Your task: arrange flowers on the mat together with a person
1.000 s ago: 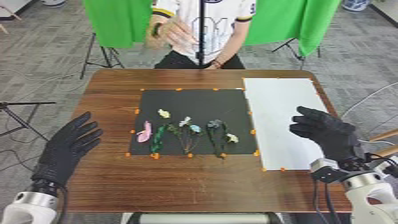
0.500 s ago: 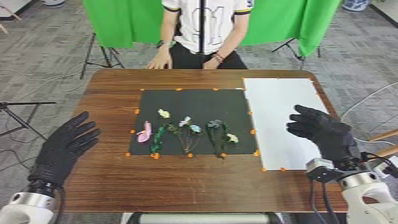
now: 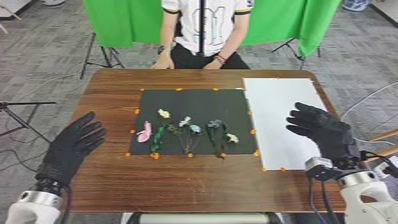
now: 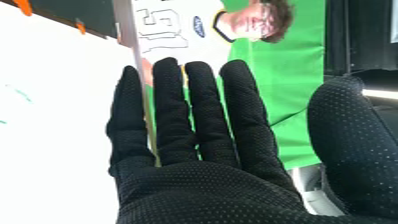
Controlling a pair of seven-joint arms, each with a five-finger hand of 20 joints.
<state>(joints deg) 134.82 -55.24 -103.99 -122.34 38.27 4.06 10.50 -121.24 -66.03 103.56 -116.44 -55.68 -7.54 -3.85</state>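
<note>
Head view: thin-stemmed flowers [image 3: 195, 128], rectangular mat [image 3: 202, 100]

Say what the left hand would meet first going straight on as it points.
Seemingly nothing: the way ahead of the left hand looks free over the table, roughly toward the far left corner of the mat; its height is unclear.

The scene is brightly and evenly lit, with strong glare at the right wrist.
In the head view, the table [image 3: 187, 187] is lit softly, the mat [image 3: 191, 106] is kept dark, and the white sheet [image 3: 280, 120] is rendered pale; in the right wrist view, most of that sheet is washed out to near-pure white, the folds of the green curtain [image 3: 124, 25] are lightly shaded, and a glowing strip [image 4: 382, 94] is set against a darker background.
</note>
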